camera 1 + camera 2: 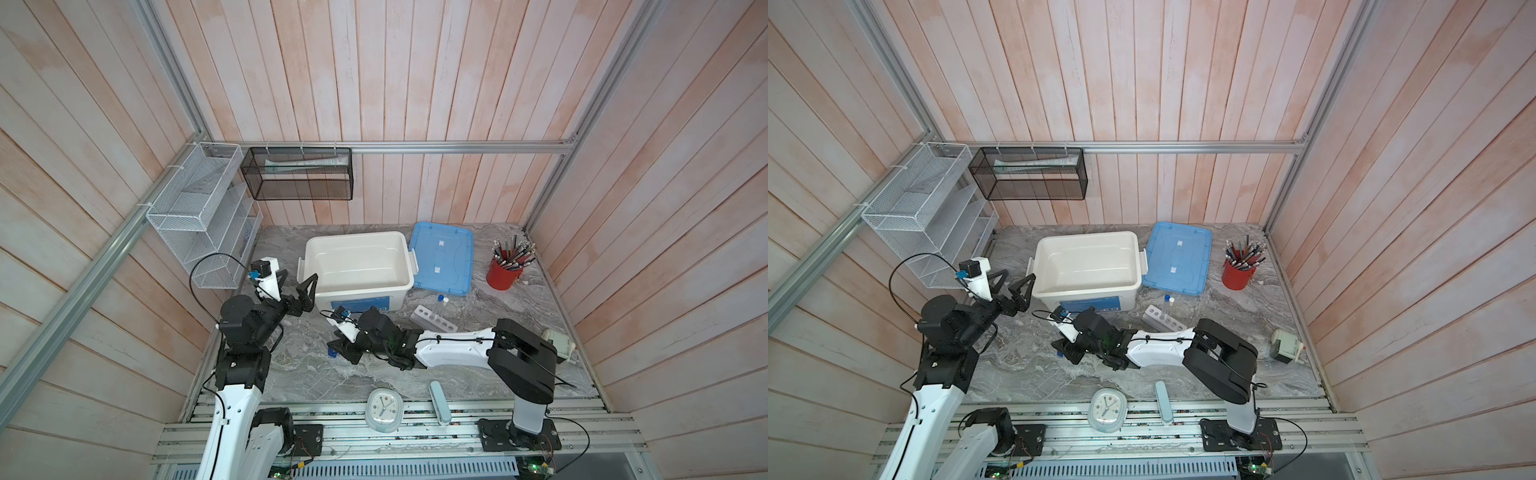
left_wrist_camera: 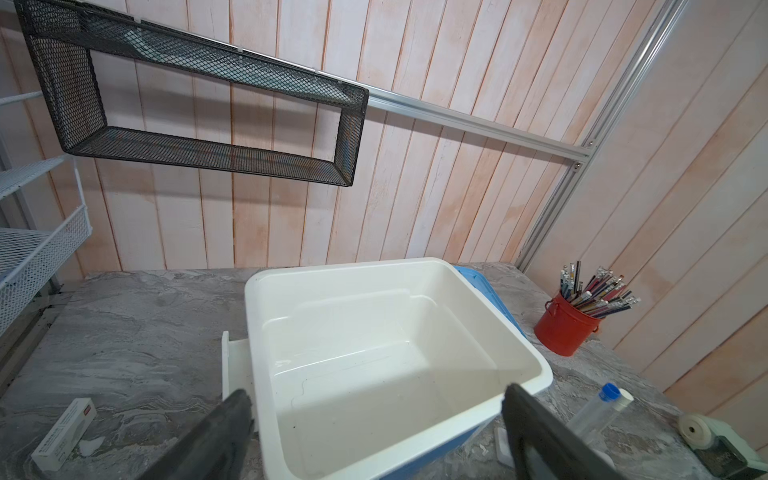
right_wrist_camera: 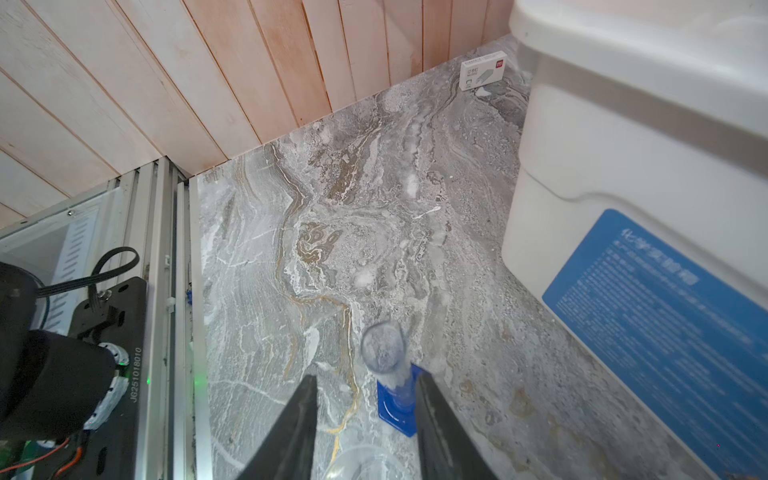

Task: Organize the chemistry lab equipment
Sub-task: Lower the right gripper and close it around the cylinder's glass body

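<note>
In both top views the left pincer (image 1: 300,275) (image 1: 1020,276) hangs wide, gripping nothing, just left of the white bin (image 1: 357,237) (image 1: 1088,236). The right pincer (image 1: 337,352) (image 1: 1065,351) lies low over the tabletop (image 1: 316,374) (image 1: 1025,374), left of middle and nearer than the bin, at the blue-based clear vessel (image 1: 332,352) (image 1: 1060,353). To the right, the white rack (image 1: 432,319) (image 1: 1163,321) holds two capped tubes (image 1: 440,305) (image 1: 1168,305) upright.

The left wrist view shows that pincer (image 2: 376,390) spread wide above the bin (image 2: 540,365), with the tubes (image 2: 598,409) to the right.

In the right wrist view the vessel (image 3: 388,374) stands between the half-wide fingers (image 3: 305,415). It is close to the finger on the bin's side and clear of the other, so it is not gripped.
</note>
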`<state>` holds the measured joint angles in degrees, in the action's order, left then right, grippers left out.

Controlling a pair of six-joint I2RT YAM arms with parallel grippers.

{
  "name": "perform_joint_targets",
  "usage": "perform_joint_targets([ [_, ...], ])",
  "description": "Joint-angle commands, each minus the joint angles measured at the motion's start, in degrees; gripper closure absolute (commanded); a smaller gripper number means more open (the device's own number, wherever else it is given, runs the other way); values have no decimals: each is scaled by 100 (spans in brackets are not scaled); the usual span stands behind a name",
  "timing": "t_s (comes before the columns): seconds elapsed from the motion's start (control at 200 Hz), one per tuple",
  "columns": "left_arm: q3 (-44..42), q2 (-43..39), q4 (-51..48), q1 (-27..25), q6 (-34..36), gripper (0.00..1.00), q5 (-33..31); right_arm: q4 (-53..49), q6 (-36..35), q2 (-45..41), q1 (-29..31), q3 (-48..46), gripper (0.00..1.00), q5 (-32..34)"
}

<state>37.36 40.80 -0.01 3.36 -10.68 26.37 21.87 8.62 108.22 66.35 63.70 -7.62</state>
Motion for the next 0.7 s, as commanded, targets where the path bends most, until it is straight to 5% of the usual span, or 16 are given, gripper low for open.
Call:
perform_joint_targets([
  [0.0,-60,15,79,-4,76,5,-24,193,69,178,-60,151,60,-66],
  [0.695,-44,142,81,-2,110,5,-27,299,-62,616,-166,528,68,-205],
])
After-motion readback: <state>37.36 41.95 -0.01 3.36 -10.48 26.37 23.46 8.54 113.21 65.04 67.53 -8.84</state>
